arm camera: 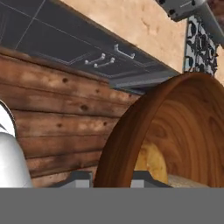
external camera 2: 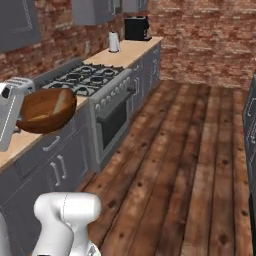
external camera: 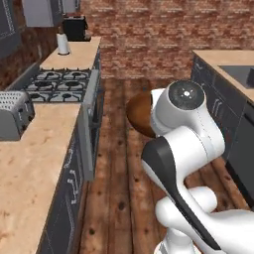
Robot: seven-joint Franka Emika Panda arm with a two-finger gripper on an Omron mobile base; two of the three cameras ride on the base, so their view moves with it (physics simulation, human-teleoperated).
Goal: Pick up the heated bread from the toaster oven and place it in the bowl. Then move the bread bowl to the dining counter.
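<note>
Operator, your largest surface is the plank floor [external camera 2: 190, 165], knotted brown wood, lying below the claw. Beside it runs the pale speckled counter [external camera: 34, 149] over grey handled cabinets, carrying a ribbed silver toaster [external camera: 14, 115]. The round, grained wooden bowl [external camera 2: 46, 110] is carried clear of the counter, its rim clamped in your closed claw [arm camera: 111, 177]. Inside, just beyond the fingertips, rests the golden heated bread [arm camera: 153, 162].

The bowl [arm camera: 175, 131] is smooth, glossy dark wood with visible grain, the floor [external camera 2: 190, 165] knotty wooden planks at lower right, the wall [external camera: 149, 30] rough red brick at top, the toaster [external camera: 14, 114] brushed metal.
</note>
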